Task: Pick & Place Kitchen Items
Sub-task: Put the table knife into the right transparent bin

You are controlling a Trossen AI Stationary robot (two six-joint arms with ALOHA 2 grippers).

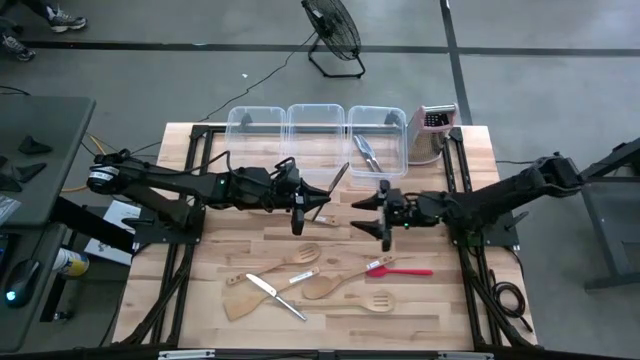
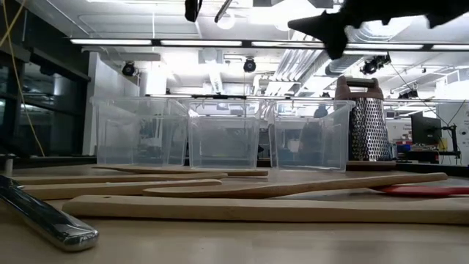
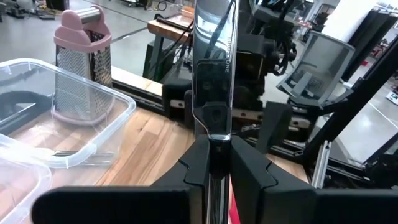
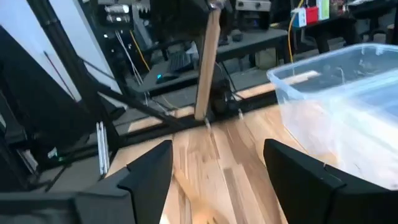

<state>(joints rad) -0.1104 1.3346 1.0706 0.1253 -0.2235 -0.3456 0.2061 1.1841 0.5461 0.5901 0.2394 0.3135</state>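
My left gripper (image 1: 300,205) is shut on a utensil with a shiny metal blade (image 3: 214,68) and a shiny metal handle (image 4: 205,68), held above the table's middle. My right gripper (image 1: 373,218) is open and empty, facing it from the right, also above the table. Wooden spoons and spatulas (image 1: 300,255), a metal knife (image 1: 276,296), a slotted wooden spatula (image 1: 372,300) and a red spatula (image 1: 402,270) lie flat on the near half of the table. Metal knives (image 1: 365,150) lie in the right-hand clear tub (image 1: 395,120). My left gripper pinches the utensil between its two fingers at the narrow neck (image 3: 216,134) below the blade. The fingers come level from the table's left. The blade runs on past the fingertips toward the far right. The utensil is lifted clear of the table.
Three clear tubs (image 1: 255,125) stand in a row at the far edge, with an upright metal box grater (image 1: 432,130) to their right. The loose utensils take up the near middle; bare wood shows at the table's left and right sides.
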